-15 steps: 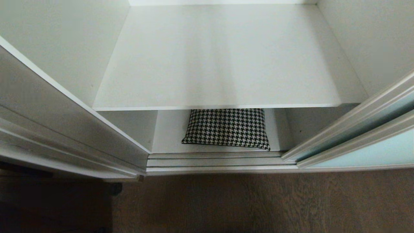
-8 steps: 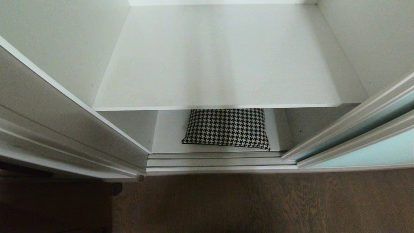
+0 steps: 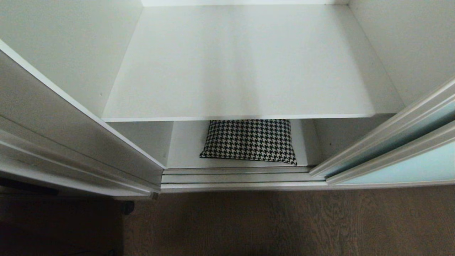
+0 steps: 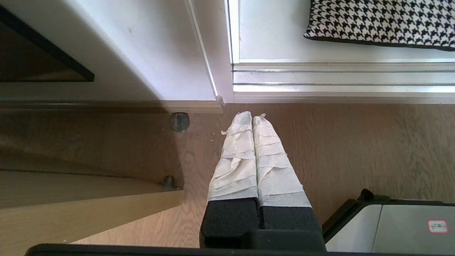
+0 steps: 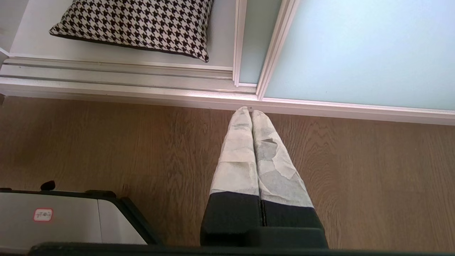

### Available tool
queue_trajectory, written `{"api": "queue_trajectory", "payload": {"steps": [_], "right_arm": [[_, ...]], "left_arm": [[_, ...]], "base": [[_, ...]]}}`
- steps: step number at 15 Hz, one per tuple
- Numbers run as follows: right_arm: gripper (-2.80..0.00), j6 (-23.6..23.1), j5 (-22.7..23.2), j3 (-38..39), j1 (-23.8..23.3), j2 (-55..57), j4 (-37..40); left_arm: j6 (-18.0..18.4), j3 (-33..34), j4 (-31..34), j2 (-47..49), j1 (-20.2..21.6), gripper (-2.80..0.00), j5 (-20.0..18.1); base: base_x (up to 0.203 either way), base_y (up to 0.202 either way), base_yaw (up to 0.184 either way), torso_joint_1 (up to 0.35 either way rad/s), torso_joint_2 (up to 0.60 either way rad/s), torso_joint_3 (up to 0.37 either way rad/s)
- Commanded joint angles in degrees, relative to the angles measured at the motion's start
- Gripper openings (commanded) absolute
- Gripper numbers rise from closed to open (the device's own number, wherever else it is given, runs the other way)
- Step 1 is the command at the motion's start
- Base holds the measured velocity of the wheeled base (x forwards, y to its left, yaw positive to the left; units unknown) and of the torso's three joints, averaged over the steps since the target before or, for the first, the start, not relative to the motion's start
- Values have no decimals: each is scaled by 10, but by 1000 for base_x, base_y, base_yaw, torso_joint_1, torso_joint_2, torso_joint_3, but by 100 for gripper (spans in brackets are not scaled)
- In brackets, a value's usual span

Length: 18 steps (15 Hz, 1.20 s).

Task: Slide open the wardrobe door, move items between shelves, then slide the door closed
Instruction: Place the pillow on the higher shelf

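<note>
The wardrobe stands open in the head view. The sliding wardrobe door [image 3: 408, 163] of pale aqua glass is pushed to the right, also seen as door [image 5: 355, 53]. A black-and-white houndstooth item [image 3: 250, 142] lies on the bottom shelf [image 3: 181, 149] under a bare upper shelf [image 3: 241, 64]. The same houndstooth item [image 4: 380, 21] [image 5: 135, 25] appears in both wrist views. My left gripper [image 4: 252, 115] and right gripper [image 5: 250, 111] both hang shut and empty over the wooden floor, outside the head view.
Silvery floor tracks [image 3: 238, 176] run along the wardrobe's front. An off-white side post [image 3: 71, 135] bounds the opening on the left. Wooden floor [image 3: 284, 224] lies before the wardrobe. My base's corner [image 4: 391, 227] [image 5: 64, 220] shows beside each gripper.
</note>
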Motion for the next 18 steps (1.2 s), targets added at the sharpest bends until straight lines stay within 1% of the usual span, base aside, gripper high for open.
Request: {"api": "queue_trajectory", "payload": {"steps": [1,3,6,8,18], "right_arm": [[-280,0,0,0,0,-1,0],[-280,1,0,0,0,-1,0],[-280,11,-1,0,0,0,-1],[-280,11,-1,0,0,0,-1],[-280,11,-1,0,0,-1,-1]], "left_arm": [[0,0,0,1,0,-280,0],[0,0,0,1,0,-280,0],[0,0,0,1,0,-280,-1],[0,0,0,1,0,-280,-1],[0,0,0,1,0,-280,0]], "base": [[0,0,0,0,0,0],[0,0,0,-18,78,51],[0,0,0,-79,321,223],[0,0,0,-36,151,99],[0,0,0,-2,13,11]]}}
